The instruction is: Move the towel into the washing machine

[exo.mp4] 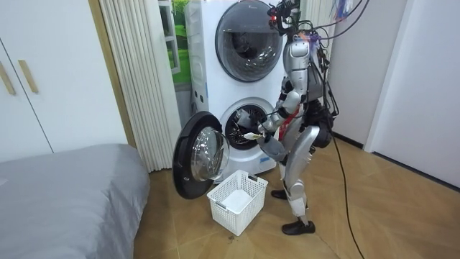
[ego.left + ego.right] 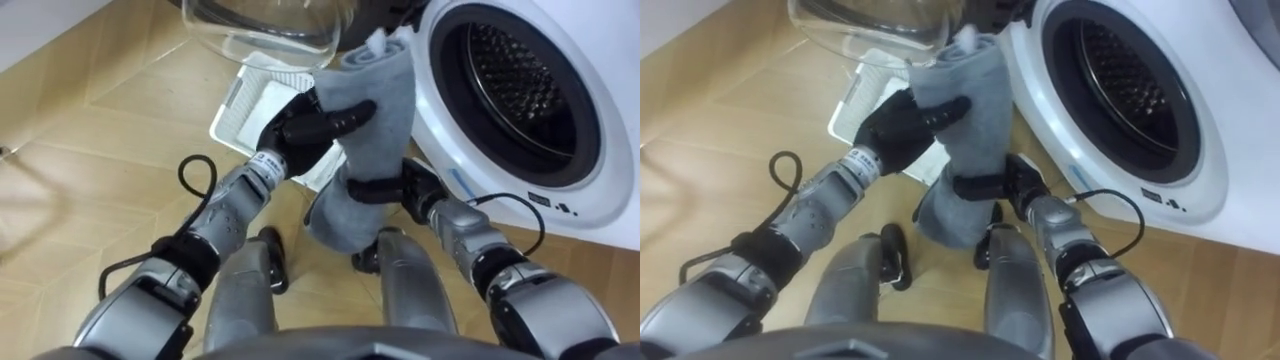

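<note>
Left eye view: the towel [image 2: 385, 110] is not in the washer [image 2: 600, 205] yet. It stands upright just in front of the washer's mouth, a little to the left of the drum [image 2: 520, 80], and both hands hold it. The left hand [image 2: 305, 125] has its fingers curled round the upper part. The right hand [image 2: 412, 188] is closed round the middle.

I think the main danger is the loose lower end, which hangs below the right hand. If the hands push the top in first, this end may stay outside the washer's mouth or catch on its white rim. If one hand lets go too early, the towel could fall in front of the washer, on the floor or into the basket [image 2: 232, 105].

The glass door [image 2: 265, 30] stands open to the left of the washer's mouth, just behind the left hand, so this arm could knock it when it swings. The basket lies on the floor below the door. The mouth itself looks free. A second machine [image 1: 248, 32] sits on top of the washer, with its door closed.
</note>
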Motion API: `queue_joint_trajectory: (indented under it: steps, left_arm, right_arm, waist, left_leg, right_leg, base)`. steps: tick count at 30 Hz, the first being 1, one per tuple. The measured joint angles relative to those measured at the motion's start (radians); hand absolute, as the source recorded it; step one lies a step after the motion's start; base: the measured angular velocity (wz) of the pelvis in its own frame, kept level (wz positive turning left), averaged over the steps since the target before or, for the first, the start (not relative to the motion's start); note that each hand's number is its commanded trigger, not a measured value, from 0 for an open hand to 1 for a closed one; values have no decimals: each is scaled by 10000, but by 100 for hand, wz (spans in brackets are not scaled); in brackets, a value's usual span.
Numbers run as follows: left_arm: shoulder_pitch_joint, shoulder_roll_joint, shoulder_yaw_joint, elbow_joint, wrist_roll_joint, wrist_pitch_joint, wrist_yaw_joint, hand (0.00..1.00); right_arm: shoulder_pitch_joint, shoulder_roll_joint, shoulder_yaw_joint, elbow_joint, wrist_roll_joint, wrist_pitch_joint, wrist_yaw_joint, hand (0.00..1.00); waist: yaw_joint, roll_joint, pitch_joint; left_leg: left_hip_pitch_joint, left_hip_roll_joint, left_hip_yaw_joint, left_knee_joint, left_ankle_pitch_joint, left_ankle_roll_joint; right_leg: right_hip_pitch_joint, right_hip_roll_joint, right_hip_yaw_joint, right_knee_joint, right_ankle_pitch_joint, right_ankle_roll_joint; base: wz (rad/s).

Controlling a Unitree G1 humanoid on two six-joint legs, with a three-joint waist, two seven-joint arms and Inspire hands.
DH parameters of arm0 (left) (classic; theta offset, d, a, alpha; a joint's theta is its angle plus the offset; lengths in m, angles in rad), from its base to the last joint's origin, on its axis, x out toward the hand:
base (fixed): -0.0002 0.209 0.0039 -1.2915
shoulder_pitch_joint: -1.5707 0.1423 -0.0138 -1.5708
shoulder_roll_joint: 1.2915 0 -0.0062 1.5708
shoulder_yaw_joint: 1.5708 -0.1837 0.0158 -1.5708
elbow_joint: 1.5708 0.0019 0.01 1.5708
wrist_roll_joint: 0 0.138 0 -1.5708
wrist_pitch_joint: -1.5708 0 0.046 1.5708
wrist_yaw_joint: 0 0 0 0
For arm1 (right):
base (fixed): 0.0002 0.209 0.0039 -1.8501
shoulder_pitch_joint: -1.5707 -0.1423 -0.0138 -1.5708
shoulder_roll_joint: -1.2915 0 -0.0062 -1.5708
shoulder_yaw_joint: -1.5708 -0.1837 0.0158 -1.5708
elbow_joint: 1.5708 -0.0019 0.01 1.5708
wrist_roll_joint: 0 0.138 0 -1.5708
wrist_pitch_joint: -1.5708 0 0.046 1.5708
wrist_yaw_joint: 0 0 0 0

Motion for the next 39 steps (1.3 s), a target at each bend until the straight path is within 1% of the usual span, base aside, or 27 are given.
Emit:
queue_joint_trajectory:
  steps: [2, 3, 4, 5, 6, 7, 8, 9, 10, 11, 12, 13, 14, 16, 19, 23, 24, 26, 29, 31, 33, 34, 35, 37, 38, 39]
  left_arm:
    - [144, 37, 271, 505, 11, 2, -4, 0]
    - [149, 47, 353, 623, 41, 3, 11, 0]
    - [273, 62, 655, 797, 186, 1, 37, 0]
    - [377, 112, 856, 1128, 460, -13, 153, 0]
    - [503, 219, 962, 1523, 838, -35, 367, 0]
    - [531, 298, 1044, 1656, 1073, -42, 496, 0]
    - [699, 464, 1148, 1873, 1522, -71, 768, 0]
    - [907, 619, 1211, 1955, 1976, -70, 1050, 0]
    - [1025, 681, 1285, 1958, 2260, -74, 1177, 0]
    - [1239, 764, 1361, 2000, 2763, -73, 1455, 0]
    - [1361, 788, 1450, 2140, 3258, -68, 1735, 0]
    - [1399, 790, 1475, 2259, 3535, -66, 1875, 0]
    - [1455, 798, 1489, 2529, 3978, -51, 2145, 0]
    - [1467, 777, 1489, 2925, 4253, 30, 2461, 0]
    - [1460, 752, 1632, 3113, 4355, 219, 2941, 0]
    - [1473, 729, 2137, 3209, 4476, 522, 3307, 0]
    - [1481, 730, 2196, 3209, 4476, 556, 3375, 0]
    - [1452, 715, 2200, 3193, 4467, 660, 3718, 0]
    - [1453, 711, 2187, 3198, 4464, 701, 4038, 0]
    - [1469, 711, 2151, 3191, 4460, 731, 4240, 0]
    - [1452, 711, 2126, 3179, 4460, 780, 4451, 0]
    - [1435, 715, 2142, 3169, 4464, 797, 4508, 0]
    - [1393, 740, 2159, 3164, 4461, 795, 4658, 0]
    - [1381, 747, 2186, 3161, 4469, 798, 4746, 0]
    - [1423, 778, 2212, 3104, 4468, 798, 4768, 0]
    - [1436, 802, 2221, 3070, 4469, 797, 4789, 0]
  right_arm:
    - [199, -75, -85, -1, 71, 177, -128, 100]
    - [234, -78, -153, 0, 91, 232, -164, 100]
    - [260, -88, -356, 21, 127, 282, -169, 100]
    - [283, -110, -567, 141, 401, 326, -169, 100]
    - [322, -140, -719, 314, 647, 331, -170, 100]
    - [317, -145, -803, 401, 763, 337, -169, 100]
    - [336, -217, -886, 437, 1063, 353, -163, 100]
    - [335, -352, -881, 468, 1551, 387, -133, 100]
    - [325, -421, -881, 469, 1791, 432, -126, 100]
    - [359, -571, -876, 513, 2248, 501, -103, 100]
    - [293, -725, -889, 591, 2709, 574, -79, 100]
    - [289, -761, -939, 735, 2935, 618, -41, 100]
    - [133, -792, -1075, 977, 3340, 744, -42, 100]
    - [-21, -815, -1256, 1236, 3959, 818, -42, 100]
    - [-46, -941, -1559, 1250, 4799, 1089, -44, 100]
    - [0, -1175, -2225, 1267, 6242, 1386, -187, 100]
    - [9, -1191, -2369, 1278, 6475, 1427, -263, 100]
    - [11, -1309, -2669, 1289, 7580, 1437, -639, 100]
    - [-9, -1450, -3012, 1292, 8661, 1432, -961, 100]
    - [-2, -1533, -3038, 1291, 9209, 1433, -1057, 100]
    - [-49, -1580, -3205, 1288, 9749, 1456, -1280, 100]
    - [-58, -1583, -3286, 1280, 9896, 1483, -1352, 100]
    - [-109, -1591, -3437, 1281, 10263, 1592, -1498, 100]
    - [-220, -1670, -3639, 1272, 10664, 1697, -1722, 100]
    - [-332, -1799, -3696, 1265, 10859, 1865, -1816, 100]
    - [-384, -1874, -3698, 1259, 10975, 1909, -1841, 100]
  waist:
    - [217, 26, 16]
    - [249, 42, 26]
    - [298, 103, 63]
    - [436, 132, 79]
    - [527, 144, 72]
    - [558, 144, 72]
    - [665, 151, 69]
    - [746, 173, 56]
    - [794, 174, 56]
    - [898, 177, 54]
    - [1024, 179, 53]
    - [1032, 184, 50]
    - [1033, 196, 50]
    - [1033, 211, 52]
    - [1043, 252, 58]
    - [1046, 391, 50]
    - [1022, 397, 46]
    - [957, 411, 37]
    - [937, 409, 36]
    - [928, 403, 33]
    - [860, 388, 26]
    - [853, 357, 9]
    - [864, 234, -14]
    - [745, 134, -27]
    - [707, 91, -43]
    - [708, 62, -47]
  left_leg:
    - [0, 14, -1, -18, 0, -4]
    - [-7, 14, -3, -36, 5, -13]
    - [-62, 24, -14, -58, 18, -32]
    - [-101, 22, -5, -76, 27, -42]
    - [-108, 7, -2, -127, 50, -55]
    - [-112, -2, -1, -164, 67, -60]
    - [-167, -14, 1, -187, 83, -63]
    - [-272, -14, 0, -184, 88, -62]
    - [-315, -28, 2, -189, 97, -58]
    - [-372, -55, 7, -194, 106, -47]
    - [-394, -75, 8, -187, 109, -42]
    - [-397, -93, -4, -186, 117, -28]
    - [-403, -116, -14, -171, 131, -11]
    - [-434, -122, -15, -102, 134, -5]
    - [-461, -129, -15, -96, 126, 5]
    - [-468, -154, -5, -33, 138, 16]
    - [-471, -173, 0, -32, 148, 15]
    - [-524, -308, -1, -88, 242, 32]
    - [-567, -331, 18, -44, 251, 29]
    - [-560, -331, 18, -30, 252, 26]
    - [-584, -335, 17, 20, 252, 29]
    - [-602, -338, 20, 31, 252, 30]
    - [-620, -384, 55, 41, 252, 30]
    - [-611, -493, 50, 64, 270, 62]
    - [-615, -510, 52, 104, 269, 65]
    - [-624, -510, 52, 136, 262, 77]
  right_leg:
    - [8, 17, -21, -28, 7, -11]
    - [7, 21, -23, -57, 16, -26]
    - [0, 21, -89, -138, 56, -67]
    - [-47, 5, -120, -147, 70, -82]
    - [-76, 1, -117, -148, 68, -83]
    - [-99, -6, -117, -148, 67, -85]
    - [-184, -23, -129, -135, 53, -99]
    - [-282, -25, -136, -132, 52, -100]
    - [-337, -41, -139, -117, 52, -100]
    - [-410, -69, -145, -93, 51, -98]
    - [-434, -90, -164, -95, 51, -98]
    - [-433, -108, -187, -94, 51, -98]
    - [-431, -133, -215, -86, 52, -97]
    - [-431, -150, -226, -53, 52, -96]
    - [-434, -223, -375, 47, 49, -98]
    - [-483, -265, -332, 194, 13, -117]
    - [-515, -288, -322, 251, -13, -121]
    - [-670, -432, -299, 466, -94, -125]
    - [-776, -444, -239, 587, -125, -124]
    - [-775, -444, -237, 600, -126, -125]
    - [-782, -460, -235, 626, -126, -125]
    - [-814, -460, -206, 649, -127, -124]
    - [-920, -510, -136, 772, -158, -119]
    - [-964, -639, -103, 961, -244, -84]
    - [-963, -657, -97, 979, -243, -83]
    - [-963, -660, -95, 993, -243, -82]
  base:
    - [0]
    - [0]
    - [0]
    - [0]
    - [0]
    - [0]
    - [0]
    - [0]
    - [0]
    - [0]
    - [0]
    - [5]
    - [7]
    - [2]
    - [3]
    - [1]
    - [6]
    - [11]
    - [2]
    - [0]
    - [0]
    - [0]
    - [0]
    - [9]
    - [8]
    - [0]
